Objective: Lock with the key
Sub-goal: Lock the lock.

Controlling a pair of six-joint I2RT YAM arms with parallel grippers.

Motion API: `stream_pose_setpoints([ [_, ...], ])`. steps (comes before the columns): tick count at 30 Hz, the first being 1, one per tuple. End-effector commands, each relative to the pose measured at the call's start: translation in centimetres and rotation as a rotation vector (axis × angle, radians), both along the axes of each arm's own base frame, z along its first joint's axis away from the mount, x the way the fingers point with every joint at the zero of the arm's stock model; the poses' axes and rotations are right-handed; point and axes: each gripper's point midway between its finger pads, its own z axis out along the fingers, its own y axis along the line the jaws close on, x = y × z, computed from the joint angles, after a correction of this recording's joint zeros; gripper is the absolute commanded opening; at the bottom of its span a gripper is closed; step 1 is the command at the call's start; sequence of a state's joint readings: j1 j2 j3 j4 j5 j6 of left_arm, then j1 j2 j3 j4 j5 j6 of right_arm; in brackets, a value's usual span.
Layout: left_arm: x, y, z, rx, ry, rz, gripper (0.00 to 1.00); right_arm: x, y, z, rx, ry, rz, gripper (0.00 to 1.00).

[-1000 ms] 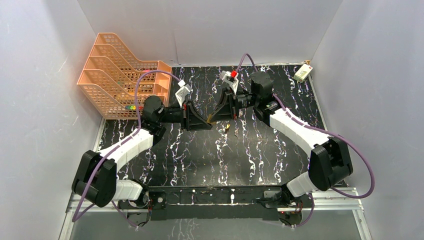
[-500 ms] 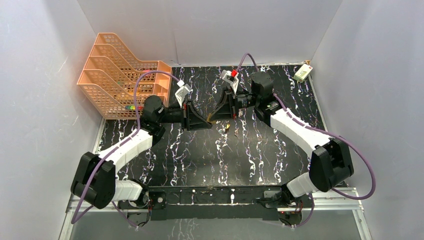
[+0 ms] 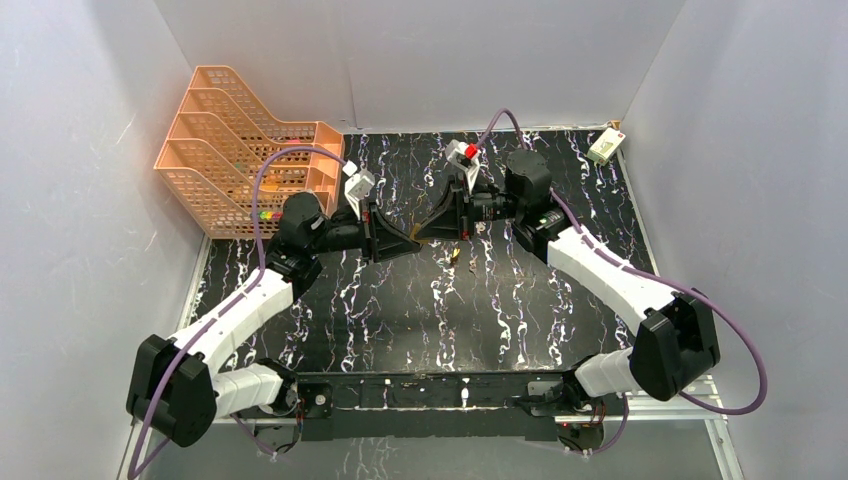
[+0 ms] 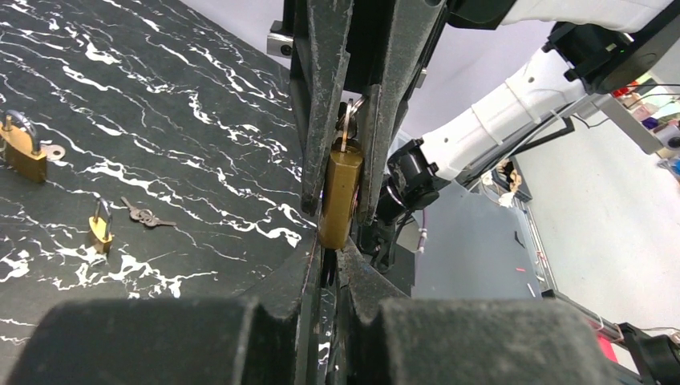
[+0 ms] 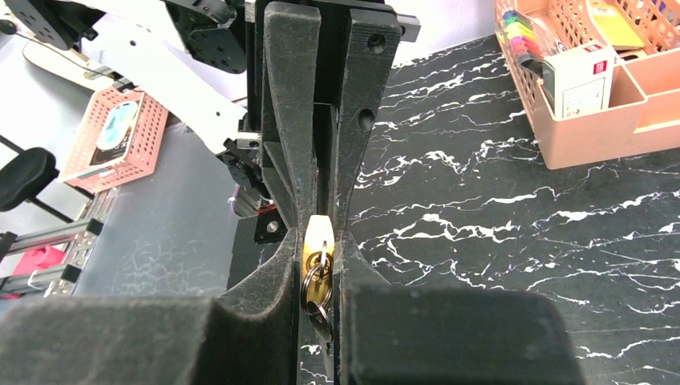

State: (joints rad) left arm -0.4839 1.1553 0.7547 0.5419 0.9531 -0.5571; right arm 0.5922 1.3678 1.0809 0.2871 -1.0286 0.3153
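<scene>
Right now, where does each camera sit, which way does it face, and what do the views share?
Top external: above and behind the bases, looking down at the table; both arms show, left hand and right hand meeting.
Left wrist: on the left arm, facing along its own fingers toward the right arm.
Right wrist: on the right arm, facing the opposite way, own fingers in view.
Shared: both wrist views show the padlock between the hands.

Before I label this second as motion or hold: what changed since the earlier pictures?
Both elbows swung outward and toward the near edge, the left arm more than the right arm. Nothing was taken or released. The left gripper and right gripper stayed tip to tip, jaws closed on the brass padlock; the orange rack did not move.
</scene>
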Motion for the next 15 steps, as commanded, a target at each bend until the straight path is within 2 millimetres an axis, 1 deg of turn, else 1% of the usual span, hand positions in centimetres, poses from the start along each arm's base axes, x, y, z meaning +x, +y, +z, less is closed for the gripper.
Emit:
stream_pose_setpoints([
  [1, 0.9, -0.7, 2.9, -0.034, -0.053, 0.050, 0.00, -1.0, 1.3, 0.8, 0.048, -0.113, 0.007, 0.00],
  [5, 1.0, -0.2, 3.4, -0.037, -0.065, 0.065, 0.00, -1.0, 0.9, 0.9, 0.047, -0.125, -0.011, 0.00],
  [15, 1.6, 1.4, 4.8, -0.057, -0.087, 0.117, 0.00, -1.2, 0.0, -0.3, 0.016, -0.113, -0.044, 0.00],
])
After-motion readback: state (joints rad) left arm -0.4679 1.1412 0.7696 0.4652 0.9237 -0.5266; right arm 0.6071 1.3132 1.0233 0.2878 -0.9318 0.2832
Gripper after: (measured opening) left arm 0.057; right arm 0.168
